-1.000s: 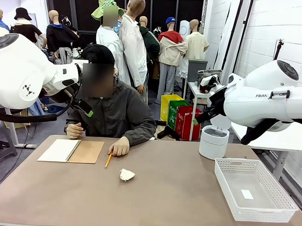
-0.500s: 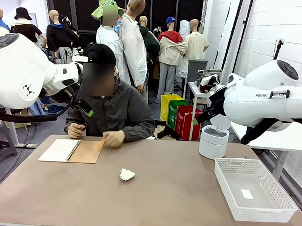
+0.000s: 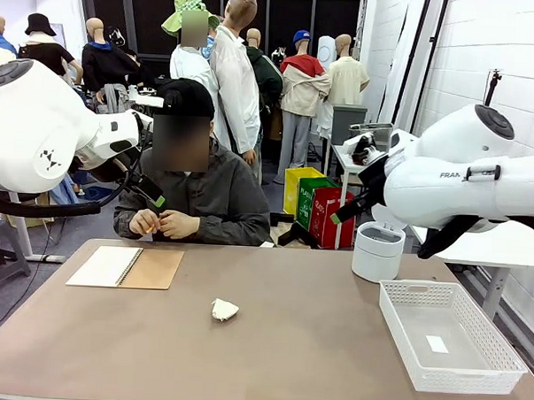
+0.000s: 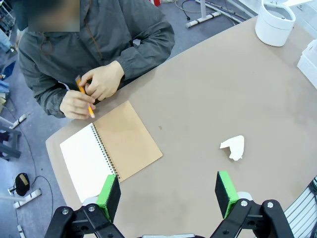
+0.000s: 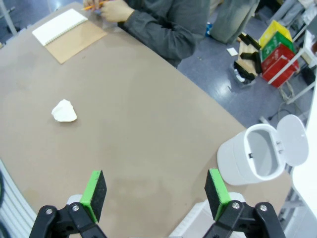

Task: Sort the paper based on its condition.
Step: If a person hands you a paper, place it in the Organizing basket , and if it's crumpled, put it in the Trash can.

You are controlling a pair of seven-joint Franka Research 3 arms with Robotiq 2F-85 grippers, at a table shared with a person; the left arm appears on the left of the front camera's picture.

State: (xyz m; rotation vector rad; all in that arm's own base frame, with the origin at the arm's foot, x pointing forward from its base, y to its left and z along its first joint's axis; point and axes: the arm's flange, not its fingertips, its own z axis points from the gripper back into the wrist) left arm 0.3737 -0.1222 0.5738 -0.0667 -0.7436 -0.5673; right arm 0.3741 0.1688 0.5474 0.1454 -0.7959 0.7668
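Front view first: where does the paper (image 3: 225,310) lie?

On the bare table (image 3: 313,361), near the middle and a little left of it. It is well apart from the white mesh basket (image 3: 505,344) at the right and nearer than the open notepad (image 3: 125,267) at the far left.

What shape is it in, and which way does it point?

It is a crumpled white wad. Its long axis runs roughly left to right, broader at the left and tapering to a blunt tip at the right. The left wrist view shows the same wad with creased, folded edges, and nothing touches it.

How wide is the left gripper (image 4: 167,191)?

Its jaws are spread wide, with the green pads (image 4: 109,191) far apart. It is empty, hanging high above the table with the wad beyond and to one side of its fingers.

And the right gripper (image 5: 155,191)?

Also released, jaws fully apart, with only bare table between the pads. It holds and touches nothing. The wad lies well off to one side of it, and the round white bin (image 5: 250,158), lid up, sits off to the other.

Where are the person's hands (image 3: 164,223)?

Together at the far edge, above the notepad, holding an orange pencil (image 4: 85,96).

Anything in the basket?

One small flat white slip (image 3: 436,344) lies on its floor.
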